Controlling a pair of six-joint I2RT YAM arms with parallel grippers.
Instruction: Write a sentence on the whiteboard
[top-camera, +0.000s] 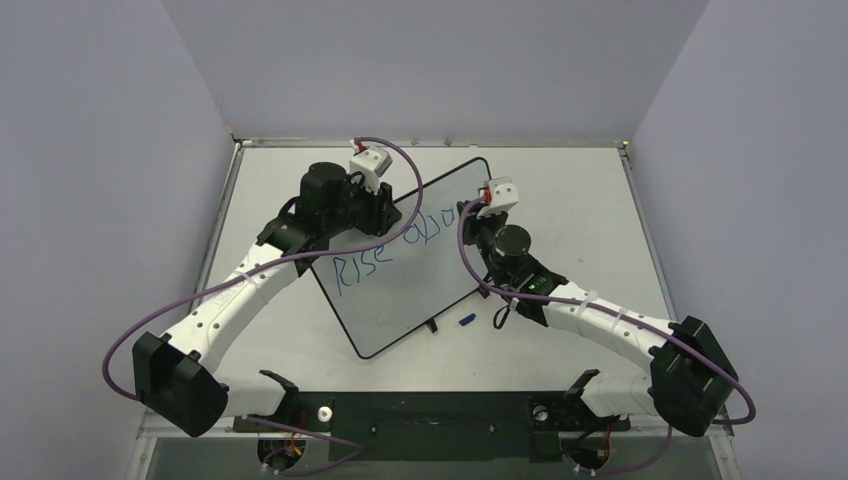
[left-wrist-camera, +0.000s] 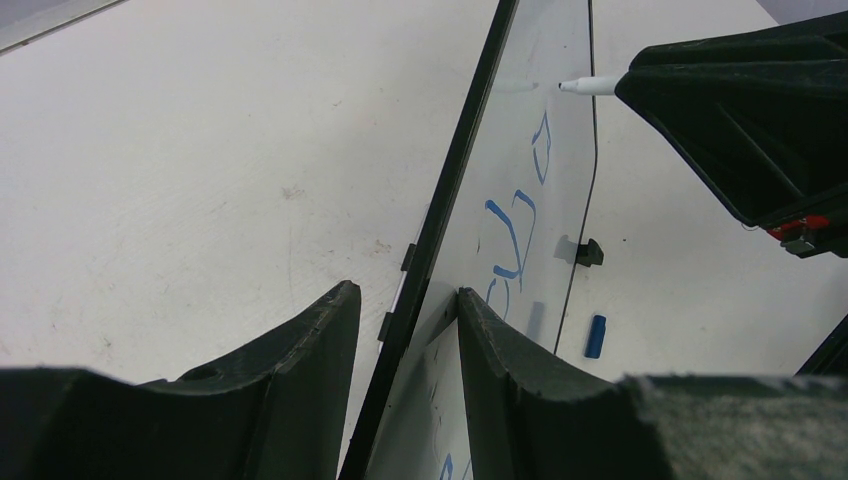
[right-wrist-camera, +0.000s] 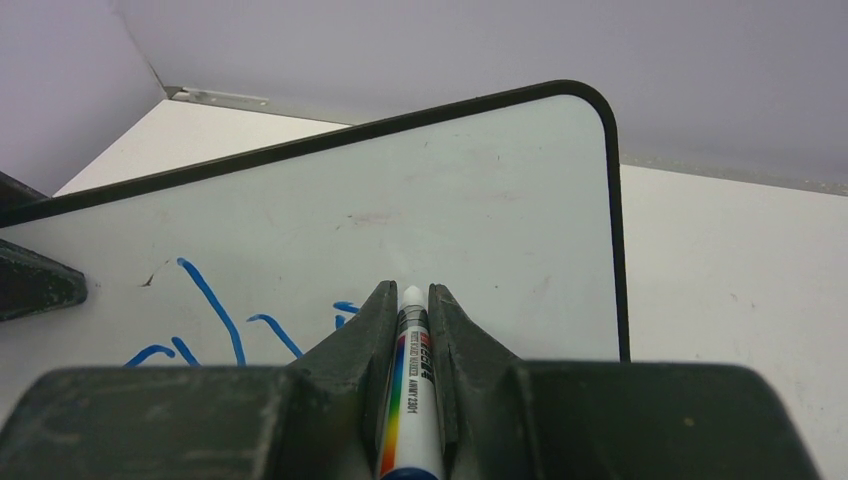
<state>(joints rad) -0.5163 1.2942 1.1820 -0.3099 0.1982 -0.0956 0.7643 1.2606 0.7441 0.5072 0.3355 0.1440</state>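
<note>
Blue handwritten sentence crosses the glossy white, black-framed whiteboard, which stands tilted on the pale grey table. Left gripper is clamped on the board's upper edge, one finger on each face. Right gripper is clenched on a white marker with rainbow label; its tip sits at the board face near the rounded corner. A small blue cap lies beside the board's foot.

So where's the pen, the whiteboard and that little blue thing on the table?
pen (right-wrist-camera: 408, 385): right wrist view, on its labelled barrel.
whiteboard (top-camera: 400, 305): top view, on its bare lower face.
little blue thing (left-wrist-camera: 595, 336): left wrist view, on its middle.
</note>
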